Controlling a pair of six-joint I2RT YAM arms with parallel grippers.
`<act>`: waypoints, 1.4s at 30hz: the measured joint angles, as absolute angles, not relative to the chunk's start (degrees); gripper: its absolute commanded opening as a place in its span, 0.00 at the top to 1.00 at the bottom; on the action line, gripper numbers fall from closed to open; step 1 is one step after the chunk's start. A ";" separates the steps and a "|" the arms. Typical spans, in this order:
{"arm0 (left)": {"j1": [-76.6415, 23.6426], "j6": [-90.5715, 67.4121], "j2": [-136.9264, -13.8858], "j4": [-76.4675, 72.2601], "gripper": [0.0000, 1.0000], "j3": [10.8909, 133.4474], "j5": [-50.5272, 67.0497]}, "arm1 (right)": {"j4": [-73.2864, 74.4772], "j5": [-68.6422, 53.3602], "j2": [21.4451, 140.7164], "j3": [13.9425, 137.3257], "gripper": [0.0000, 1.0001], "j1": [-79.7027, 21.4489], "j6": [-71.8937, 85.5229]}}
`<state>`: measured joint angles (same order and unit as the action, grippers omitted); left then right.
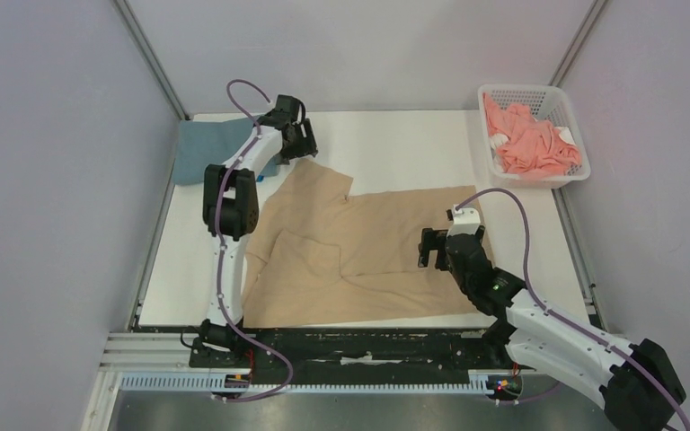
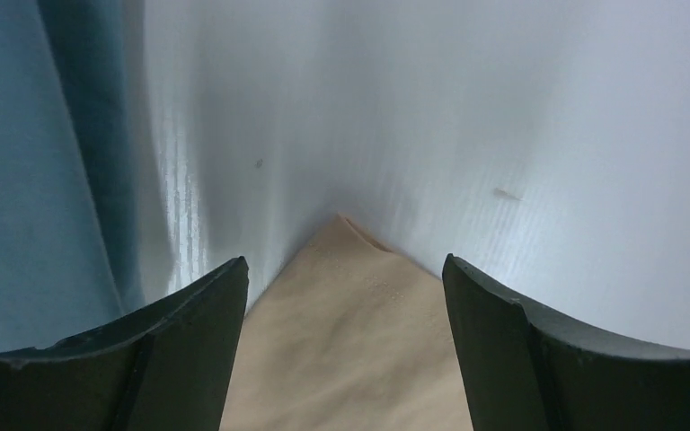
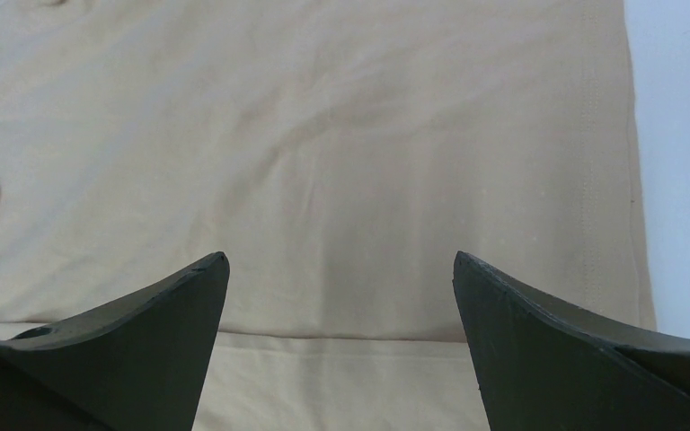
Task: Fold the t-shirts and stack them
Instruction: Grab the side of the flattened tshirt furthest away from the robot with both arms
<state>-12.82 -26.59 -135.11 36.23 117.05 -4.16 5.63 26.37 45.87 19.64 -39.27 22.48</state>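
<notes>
A tan t-shirt [image 1: 359, 251] lies spread and partly folded over on the white table [image 1: 395, 144]. Its far corner [image 2: 346, 269] points up between the open fingers of my left gripper [image 1: 298, 144], which hangs over that corner at the back left. My right gripper [image 1: 433, 247] stands open just above the shirt's right half, with a fold edge [image 3: 341, 337] between its fingertips and the hem [image 3: 633, 180] to the right. A grey-blue t-shirt [image 1: 199, 148] lies folded at the back left, also in the left wrist view [image 2: 27, 180]. A coral pink t-shirt [image 1: 530, 144] sits crumpled in the basket.
The white lattice basket [image 1: 568, 112] stands at the back right corner of the table. Grey walls close in the left, right and back. A black rail [image 1: 359, 346] runs along the near edge by the arm bases.
</notes>
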 measured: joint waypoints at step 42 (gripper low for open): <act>-16.84 -21.37 -142.93 45.93 0.98 126.85 -9.93 | 11.81 35.44 54.41 26.15 0.02 -38.72 23.11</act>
<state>-16.84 -21.37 -142.93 45.93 126.85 -9.93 11.81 35.44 54.41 26.15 -38.72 23.11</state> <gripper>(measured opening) 0.044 0.979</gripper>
